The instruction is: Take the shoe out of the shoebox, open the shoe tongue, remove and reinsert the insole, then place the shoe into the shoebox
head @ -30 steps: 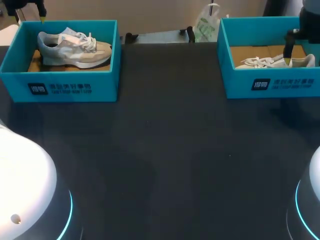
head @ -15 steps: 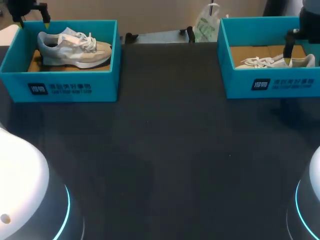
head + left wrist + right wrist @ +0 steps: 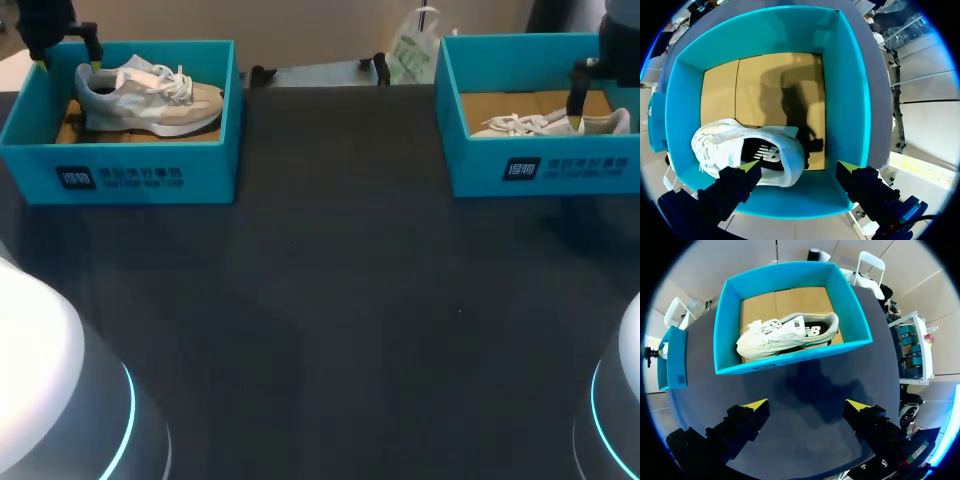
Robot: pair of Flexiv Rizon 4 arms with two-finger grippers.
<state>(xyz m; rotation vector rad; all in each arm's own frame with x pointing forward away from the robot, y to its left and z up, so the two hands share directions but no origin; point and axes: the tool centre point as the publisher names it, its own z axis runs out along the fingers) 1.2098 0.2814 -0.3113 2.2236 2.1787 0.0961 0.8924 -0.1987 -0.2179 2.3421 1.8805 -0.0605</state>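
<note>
Shoe: a grey and beige sneaker (image 3: 150, 100) with white laces, standing on its sole inside the left shoebox (image 3: 130, 170).
Left shoebox: bright blue, no lid, brown cardboard floor. It sits on the dark tabletop (image 3: 340, 320) at the far left corner.
Left tool (image 3: 797, 166): above the heel end of the left shoebox, fingers spread wide and holding nothing. One yellow tip is over the sneaker's heel opening, the other by the box wall.
Second shoebox (image 3: 560, 170): same blue, well apart from the left shoebox, level with it on the robot's right, with a white sneaker (image 3: 550, 123) inside.
Right tool (image 3: 807, 402): far from the left shoebox, near the second shoebox, fingers wide apart and holding nothing.
</note>
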